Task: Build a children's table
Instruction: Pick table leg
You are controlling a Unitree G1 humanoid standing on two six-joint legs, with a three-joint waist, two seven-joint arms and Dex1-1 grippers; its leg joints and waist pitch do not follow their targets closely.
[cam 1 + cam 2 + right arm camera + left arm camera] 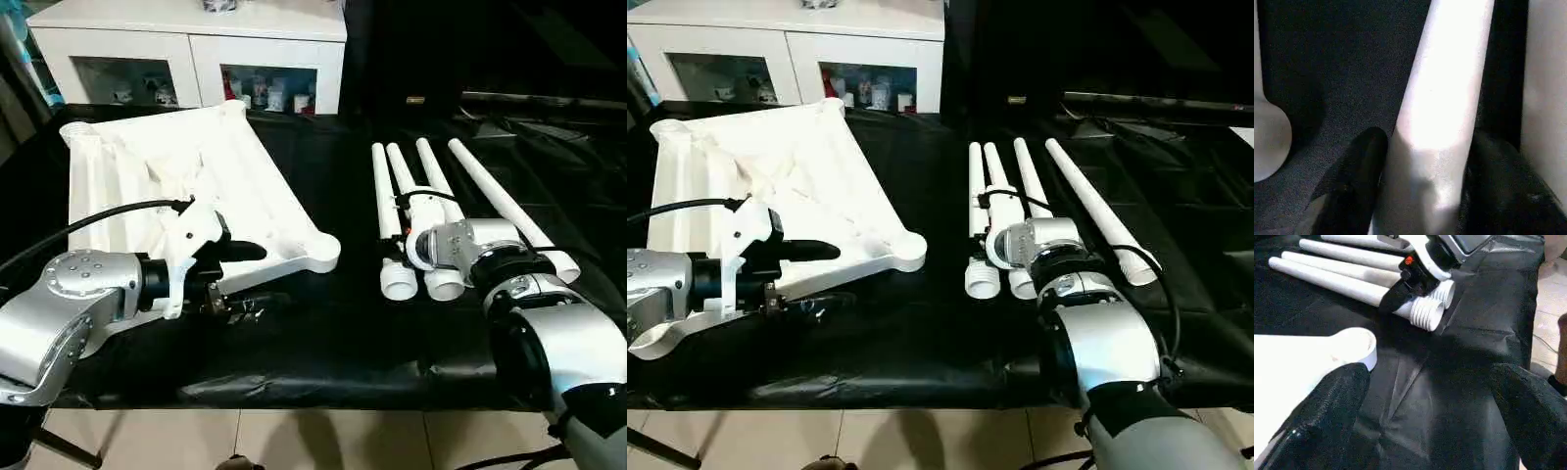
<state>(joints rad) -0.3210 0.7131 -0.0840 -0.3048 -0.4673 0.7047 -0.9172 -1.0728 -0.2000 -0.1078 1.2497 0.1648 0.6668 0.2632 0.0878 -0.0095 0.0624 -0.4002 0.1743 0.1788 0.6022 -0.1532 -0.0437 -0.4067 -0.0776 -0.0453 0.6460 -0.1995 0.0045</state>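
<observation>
Black cloth [333, 323] covers the work surface, with pale floor tiles [294, 441] along its near edge. Nearest on the left, the left gripper [240, 279] hangs with its 2 black fingers [1327, 411] spread wide and holding nothing, one finger over the near edge of the upturned table top [186, 186], the other over bare cloth. Part of that edge is covered by the arm. The top lies ribbed side up, and its rounded corner socket [323, 253] sits just beyond the fingers. On the right, 4 white legs [392, 196] lie side by side, threaded ends toward the robot. The right gripper [1400, 296] comes down on the first leg from the left [1440, 122]; its fingers flank the tube on both sides, touching or nearly so, but I cannot tell whether they grip it yet. The wrist leaves that leg's near end in sight in the head views. Farthest back stands a white cabinet [196, 39], its contents too small to identify.
</observation>
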